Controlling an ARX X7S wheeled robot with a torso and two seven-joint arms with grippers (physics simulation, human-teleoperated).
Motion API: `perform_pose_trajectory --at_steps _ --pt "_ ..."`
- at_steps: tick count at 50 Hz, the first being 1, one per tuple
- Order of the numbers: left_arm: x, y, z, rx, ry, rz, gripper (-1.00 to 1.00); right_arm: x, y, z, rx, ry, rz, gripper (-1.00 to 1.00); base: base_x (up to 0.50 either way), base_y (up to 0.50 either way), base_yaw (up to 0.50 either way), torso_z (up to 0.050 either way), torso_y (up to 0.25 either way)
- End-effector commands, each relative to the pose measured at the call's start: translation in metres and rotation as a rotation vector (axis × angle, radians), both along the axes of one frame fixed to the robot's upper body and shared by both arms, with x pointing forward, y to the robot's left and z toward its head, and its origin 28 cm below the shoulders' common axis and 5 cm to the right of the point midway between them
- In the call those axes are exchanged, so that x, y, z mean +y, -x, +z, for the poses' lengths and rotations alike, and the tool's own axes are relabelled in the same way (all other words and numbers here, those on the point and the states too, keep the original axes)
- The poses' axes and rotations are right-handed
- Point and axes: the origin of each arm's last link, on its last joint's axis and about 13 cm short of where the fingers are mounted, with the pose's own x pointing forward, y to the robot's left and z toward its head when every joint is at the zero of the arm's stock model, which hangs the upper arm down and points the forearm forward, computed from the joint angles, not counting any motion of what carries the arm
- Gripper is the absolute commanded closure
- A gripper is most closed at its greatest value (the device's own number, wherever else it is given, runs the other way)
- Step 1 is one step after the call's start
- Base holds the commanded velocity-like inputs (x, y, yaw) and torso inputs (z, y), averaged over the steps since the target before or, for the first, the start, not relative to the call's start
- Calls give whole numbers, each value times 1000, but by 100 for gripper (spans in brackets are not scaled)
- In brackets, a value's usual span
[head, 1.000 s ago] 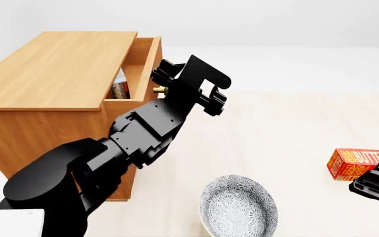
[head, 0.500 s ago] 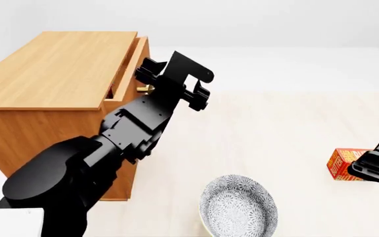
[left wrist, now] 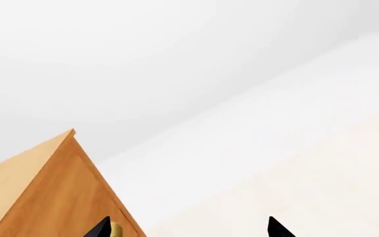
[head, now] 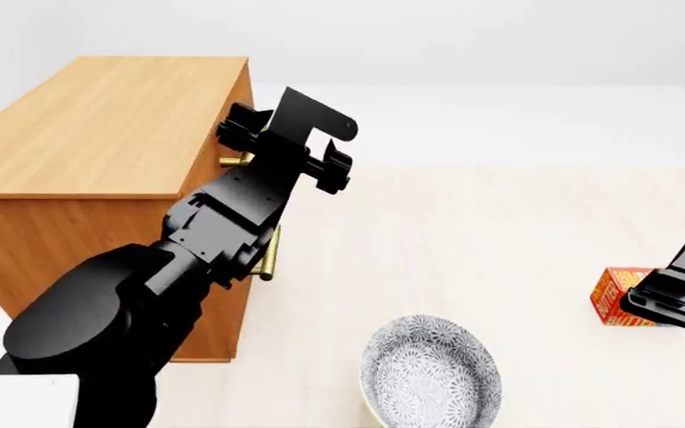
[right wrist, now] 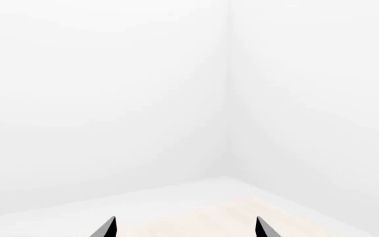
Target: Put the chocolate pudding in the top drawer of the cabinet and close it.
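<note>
The cabinet (head: pixel 104 134) stands at the left, and its top drawer (head: pixel 243 102) sits flush with the front, shut. The chocolate pudding is hidden. My left gripper (head: pixel 285 143) is up against the drawer front, beside the brass handle (head: pixel 233 161). In the left wrist view the left gripper (left wrist: pixel 189 231) is open with nothing in it; one fingertip lies next to the brass handle (left wrist: pixel 115 229) on the wooden drawer front (left wrist: pixel 77 202). My right gripper (head: pixel 680 278) is raised at the right edge. The right wrist view shows the right gripper (right wrist: pixel 184 229) open and empty, facing a white wall.
A patterned grey bowl (head: pixel 430 374) sits near the front middle. A red-orange butter box (head: pixel 612 297) lies at the right, partly behind my right gripper. The lower drawer's brass handle (head: pixel 268 257) shows beside my left forearm.
My left arm moved left and the top drawer slid in until flush. The carton seen inside it earlier is now hidden. The right gripper rose slightly in front of the butter box.
</note>
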Motion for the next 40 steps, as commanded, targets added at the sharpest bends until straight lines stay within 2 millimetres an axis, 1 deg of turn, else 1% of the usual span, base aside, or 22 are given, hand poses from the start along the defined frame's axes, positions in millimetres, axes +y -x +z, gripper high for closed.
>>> perform_pose_trajectory --at_steps 1,10,14,32,40 --pt "14 -1 -8 66 131 106 -100 4 -6 0 1 3 4 -100 0 0 0 0 0" --pt "17 -2 -5 58 138 128 -100 4 -6 1 3 3 5 -100 0 0 0 0 0" --pt "16 -3 1 40 148 107 -100 3 -5 1 3 3 5 -100 0 0 0 0 0" --pt "-2 -6 32 -63 211 -133 -100 3 -4 3 1 4 9 -100 0 0 0 0 0" --pt "1 25 46 -107 243 -232 -100 4 -4 3 -1 5 9 -100 0 0 0 0 0"
